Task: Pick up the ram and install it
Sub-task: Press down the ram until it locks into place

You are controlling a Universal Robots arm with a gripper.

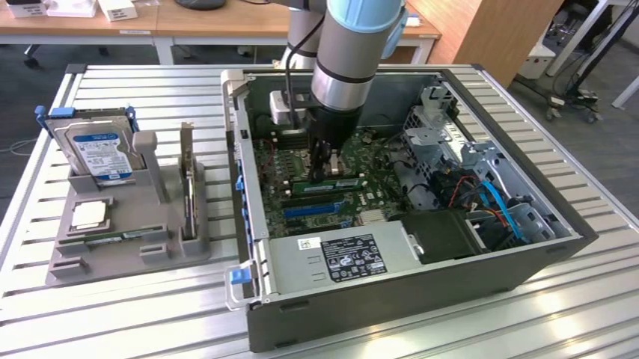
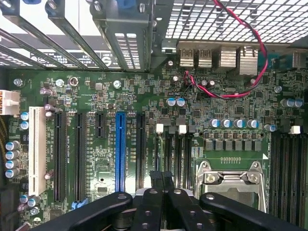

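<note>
Shut together with nothing clamped, the gripper [image 2: 161, 177] is held directly over what appears to be the ram [image 1: 337, 182], stood edge-on in a slot of the motherboard [image 2: 103, 103] inside the computer case [image 1: 399, 299]. If pressure is applied off-centre, the stick could be tilted, left half-seated, or bent.

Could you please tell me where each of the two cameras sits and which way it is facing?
Exterior view: off the arm, above one corner of the slatted table, looking down into the open computer case; the arm reaches into it, gripper low over the motherboard.
Wrist view: on the wrist inside the case, facing the motherboard; the gripper's shut jaws show.
Shared: motherboard, blue slot, gripper.
</note>
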